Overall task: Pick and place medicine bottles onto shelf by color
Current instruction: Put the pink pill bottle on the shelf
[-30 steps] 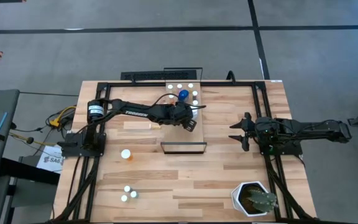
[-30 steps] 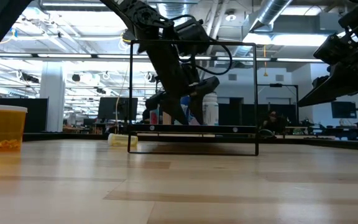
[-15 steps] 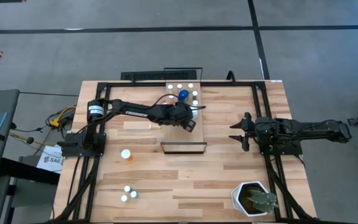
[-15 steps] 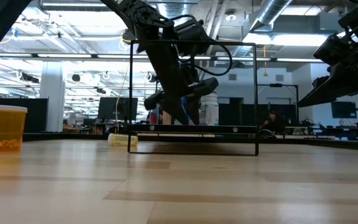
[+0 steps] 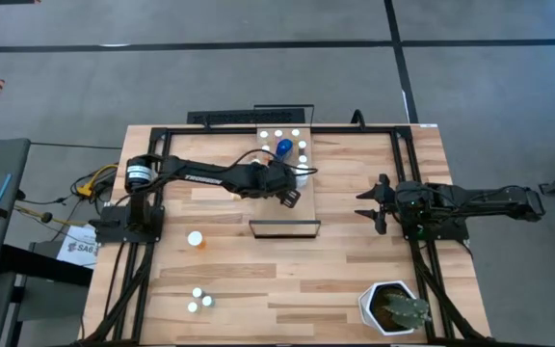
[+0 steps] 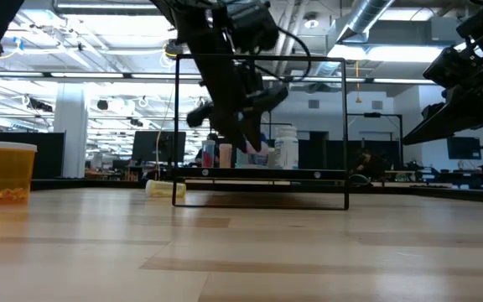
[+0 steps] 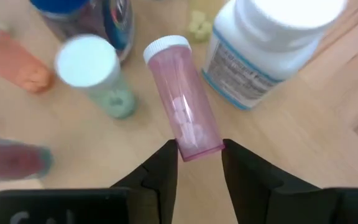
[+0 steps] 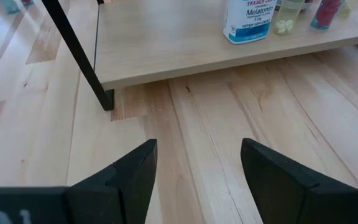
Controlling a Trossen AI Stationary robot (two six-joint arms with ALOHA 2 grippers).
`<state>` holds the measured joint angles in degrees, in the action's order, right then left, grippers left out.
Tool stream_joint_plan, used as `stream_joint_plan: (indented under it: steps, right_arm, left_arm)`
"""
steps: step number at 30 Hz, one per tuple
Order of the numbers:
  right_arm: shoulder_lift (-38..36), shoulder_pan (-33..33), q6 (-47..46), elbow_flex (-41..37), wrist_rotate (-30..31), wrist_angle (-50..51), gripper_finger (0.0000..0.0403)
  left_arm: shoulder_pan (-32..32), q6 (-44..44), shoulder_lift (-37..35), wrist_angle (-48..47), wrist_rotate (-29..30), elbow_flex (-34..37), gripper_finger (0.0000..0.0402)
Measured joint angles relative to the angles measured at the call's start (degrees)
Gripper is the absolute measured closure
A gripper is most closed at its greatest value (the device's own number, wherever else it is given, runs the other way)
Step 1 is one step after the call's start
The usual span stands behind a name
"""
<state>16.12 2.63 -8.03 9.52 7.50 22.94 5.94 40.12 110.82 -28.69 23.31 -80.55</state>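
Note:
A pink medicine bottle (image 7: 185, 106) with a white cap is in my left gripper (image 7: 199, 152), which is shut on it above the far board (image 5: 270, 172) where the other bottles stand. Among those are a blue bottle (image 5: 284, 147) and a big white one (image 7: 266, 50). In the low view my left gripper (image 6: 250, 149) hangs above the board. The shelf (image 5: 284, 228), a narrow board with a dark rim, is that same board. My right gripper (image 5: 369, 204) waits open at the right. My left gripper pinches the pink bottle's bottom end (image 7: 199, 144) between its two fingers. The fingers slant down from above and lie in line with the bottle. The capped end (image 7: 165, 46) points away from them. The bottle sits tilted, lifted off the board.
An orange bottle (image 5: 195, 239) stands alone on the table's left half, with three small white-capped ones (image 5: 200, 299) nearer the front edge. A white hexagonal plant pot (image 5: 393, 308) sits at the near right. A black frame (image 6: 261, 60) rises over the shelf.
My left gripper has risen above the board. The pink bottle has come up with it.

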Motion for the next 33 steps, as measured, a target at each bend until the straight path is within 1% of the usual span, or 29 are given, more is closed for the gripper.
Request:
stream_joint_plan:
  steps: [8, 12, 17, 21, 24, 27, 30, 33]
  right_arm:
    - [-0.01, 0.0, 0.0, 0.0, -0.01, 0.0, 0.0147]
    - [0.0, 0.0, 0.0, 0.0, 0.01, 0.0, 0.0147]
    - [0.0, 0.0, 0.0, 0.0, -0.01, 0.0, 0.0147]
    - [0.0, 0.02, 0.0, 0.0, 0.0, 0.02, 0.0147]
    - [-0.01, 0.01, 0.01, 0.0, -0.01, 0.05, 0.0147]
    - [-0.02, 0.0, 0.02, 0.02, -0.01, 0.27, 0.0147]
    - [0.0, 0.0, 0.0, 0.02, 0.0, 0.65, 0.0147]
    - [0.0, 0.01, 0.0, 0.03, -0.01, 0.67, 0.0147]
  left_arm:
    - [-4.64, 0.16, -6.15, -6.94, 4.85, -0.02, 0.0295]
    - [-8.14, 4.21, -8.73, -15.46, 9.72, -0.02, 0.0295]
    - [-12.22, 15.98, -10.43, -31.36, 16.6, -0.02, 0.0295]
    - [-14.91, 28.28, -10.75, -46.57, 17.22, 0.04, 0.0295]
    - [-16.63, 35.29, -11.02, -52.07, 16.73, 3.02, 0.0295]
    - [-17.36, 38.15, -13.6, -49.13, 13.14, 9.75, 0.03]
    - [-16.94, 37.69, -17.89, -39.63, 9.53, 18.49, 0.0309]
    - [-16.06, 35.8, -23.79, -30.07, 6.68, 27.23, 0.0313]
